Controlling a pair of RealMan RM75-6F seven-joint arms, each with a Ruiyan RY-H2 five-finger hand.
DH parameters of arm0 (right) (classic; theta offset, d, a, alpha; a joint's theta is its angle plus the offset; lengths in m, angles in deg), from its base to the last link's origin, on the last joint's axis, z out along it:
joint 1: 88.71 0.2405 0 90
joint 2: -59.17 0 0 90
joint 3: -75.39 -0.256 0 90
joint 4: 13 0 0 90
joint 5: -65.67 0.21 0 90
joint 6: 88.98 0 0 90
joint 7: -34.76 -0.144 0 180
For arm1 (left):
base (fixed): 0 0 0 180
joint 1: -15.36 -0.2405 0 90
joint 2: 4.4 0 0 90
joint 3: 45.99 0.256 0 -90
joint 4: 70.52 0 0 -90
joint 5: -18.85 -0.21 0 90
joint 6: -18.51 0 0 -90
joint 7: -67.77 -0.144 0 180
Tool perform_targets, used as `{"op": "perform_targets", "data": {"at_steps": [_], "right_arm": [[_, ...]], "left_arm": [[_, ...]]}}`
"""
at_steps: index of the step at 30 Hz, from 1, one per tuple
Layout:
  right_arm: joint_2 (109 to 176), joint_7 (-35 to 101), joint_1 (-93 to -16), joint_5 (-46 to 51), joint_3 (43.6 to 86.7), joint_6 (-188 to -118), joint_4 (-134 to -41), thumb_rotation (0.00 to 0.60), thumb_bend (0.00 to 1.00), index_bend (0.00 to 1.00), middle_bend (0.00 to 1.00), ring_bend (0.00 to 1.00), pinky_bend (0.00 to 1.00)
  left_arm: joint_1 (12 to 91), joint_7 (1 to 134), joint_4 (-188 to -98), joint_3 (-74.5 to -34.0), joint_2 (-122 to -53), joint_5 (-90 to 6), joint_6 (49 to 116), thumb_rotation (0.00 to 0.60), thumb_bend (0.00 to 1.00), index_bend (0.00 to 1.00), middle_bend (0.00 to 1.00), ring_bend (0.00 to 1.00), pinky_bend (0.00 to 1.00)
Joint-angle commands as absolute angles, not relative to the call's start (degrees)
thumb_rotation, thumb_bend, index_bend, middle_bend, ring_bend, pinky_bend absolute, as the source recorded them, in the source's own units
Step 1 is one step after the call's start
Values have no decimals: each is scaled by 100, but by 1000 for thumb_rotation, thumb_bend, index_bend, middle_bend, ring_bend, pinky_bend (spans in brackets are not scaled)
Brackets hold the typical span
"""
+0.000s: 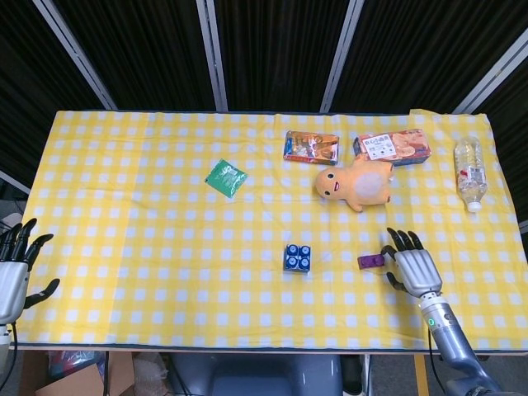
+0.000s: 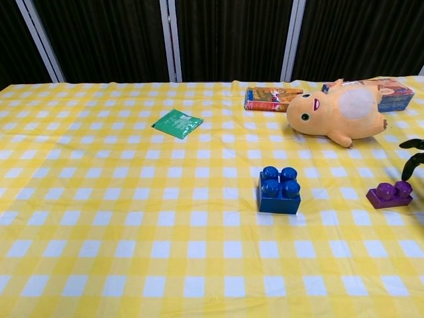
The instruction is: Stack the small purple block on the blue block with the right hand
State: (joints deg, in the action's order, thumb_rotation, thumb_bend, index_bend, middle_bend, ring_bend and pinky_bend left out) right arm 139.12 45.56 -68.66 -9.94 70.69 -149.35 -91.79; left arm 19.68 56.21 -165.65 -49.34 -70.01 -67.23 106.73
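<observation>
The small purple block (image 1: 370, 261) (image 2: 390, 194) lies flat on the yellow checked cloth, right of the blue block (image 1: 297, 257) (image 2: 279, 190). My right hand (image 1: 412, 267) hovers just right of the purple block, fingers spread and pointing away from me, holding nothing; its thumb reaches close to the block. In the chest view only dark fingertips (image 2: 415, 159) show at the right edge. My left hand (image 1: 15, 274) hangs open off the table's left front corner.
An orange plush toy (image 1: 356, 183) lies behind the purple block. Two snack boxes (image 1: 311, 147) (image 1: 393, 146) and a plastic bottle (image 1: 469, 172) sit along the far right. A green packet (image 1: 225, 176) lies at centre left.
</observation>
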Motion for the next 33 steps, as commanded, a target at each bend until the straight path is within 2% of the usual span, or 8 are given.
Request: {"op": "perform_targets", "data": {"at_steps": [1, 23, 33], "right_arm": [[13926, 4570, -6847, -996, 7067, -14949, -9181, 600, 449, 353, 0, 0, 0], [14192, 4649, -6623, -884, 7107, -14732, -8995, 600, 449, 353, 0, 0, 0], [14091, 4829, -6674, -903, 7176, -14879, -9318, 600, 449, 380, 0, 0, 0]], "left_arm": [[1969, 5626, -16561, -4937, -7002, -6724, 10676, 600, 243, 195, 0, 0, 100], [1989, 5602, -16552, -4947, -7013, -6700, 10651, 600, 243, 196, 0, 0, 100], [1988, 5584, -16550, -4951, -7018, -6686, 10653, 600, 243, 196, 0, 0, 100]]}}
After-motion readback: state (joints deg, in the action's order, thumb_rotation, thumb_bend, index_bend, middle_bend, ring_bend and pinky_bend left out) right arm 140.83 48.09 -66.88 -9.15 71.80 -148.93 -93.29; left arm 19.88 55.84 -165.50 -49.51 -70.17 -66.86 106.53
